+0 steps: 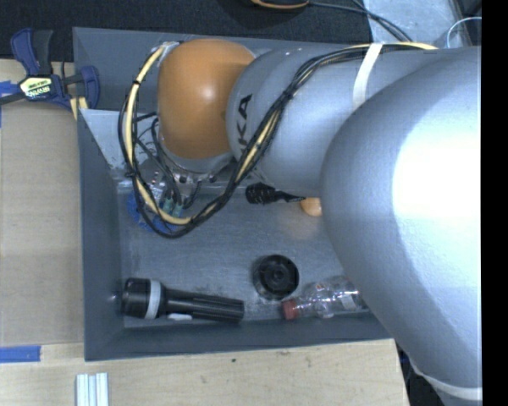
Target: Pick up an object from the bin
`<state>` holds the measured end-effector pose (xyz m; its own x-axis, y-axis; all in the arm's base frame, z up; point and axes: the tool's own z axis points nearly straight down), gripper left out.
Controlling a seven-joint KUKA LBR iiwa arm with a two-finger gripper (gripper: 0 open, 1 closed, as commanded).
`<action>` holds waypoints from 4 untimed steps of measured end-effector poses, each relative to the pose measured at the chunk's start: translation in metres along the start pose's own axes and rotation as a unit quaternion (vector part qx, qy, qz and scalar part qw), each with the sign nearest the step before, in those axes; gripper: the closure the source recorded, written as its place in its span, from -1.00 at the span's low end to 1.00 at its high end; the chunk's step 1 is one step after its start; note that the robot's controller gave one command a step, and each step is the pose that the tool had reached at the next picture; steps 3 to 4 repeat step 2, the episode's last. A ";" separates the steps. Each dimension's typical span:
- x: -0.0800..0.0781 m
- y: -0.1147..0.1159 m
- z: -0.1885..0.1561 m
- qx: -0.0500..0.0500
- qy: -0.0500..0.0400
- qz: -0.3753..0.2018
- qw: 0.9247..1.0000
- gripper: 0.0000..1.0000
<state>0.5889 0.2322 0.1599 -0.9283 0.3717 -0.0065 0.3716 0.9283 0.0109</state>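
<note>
From where I stand, the big grey arm (389, 142) comes in from the right and covers much of the grey metal bin (100, 252). Its wrist, under a rounded orange cover (201, 96), hangs over the far left part of the bin floor. The tool (173, 194) sits just beneath that cover, ringed by looping yellow and black cables (134, 117). It is low in the far left corner, and I cannot tell whether it is apart or together, nor whether anything is clamped in it. Right beside it, on its left and close against the bin's left wall, a bit of something blue (141, 212) peeks out; I cannot make out what it is. The plainer things lie well apart from the tool, along the near wall. A black torch-like cylinder with a pale band near its left end (182, 303) lies on its side in the near left corner. To its right a small round black cap (276, 275) sits flat on the floor. Just beside the cap lies a clear little bottle with a red cap (322, 301), on its side and partly under the arm. Farther back, a small orange-tan rounded thing (311, 206) shows at the arm's edge, near the middle of the bin and to the right of the tool.
</note>
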 end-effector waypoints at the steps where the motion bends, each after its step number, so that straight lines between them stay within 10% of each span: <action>1: 0.000 0.000 -0.007 0.000 0.000 0.000 1.000 1.00; 4: 0.000 0.000 -0.014 0.000 0.000 0.000 1.000 1.00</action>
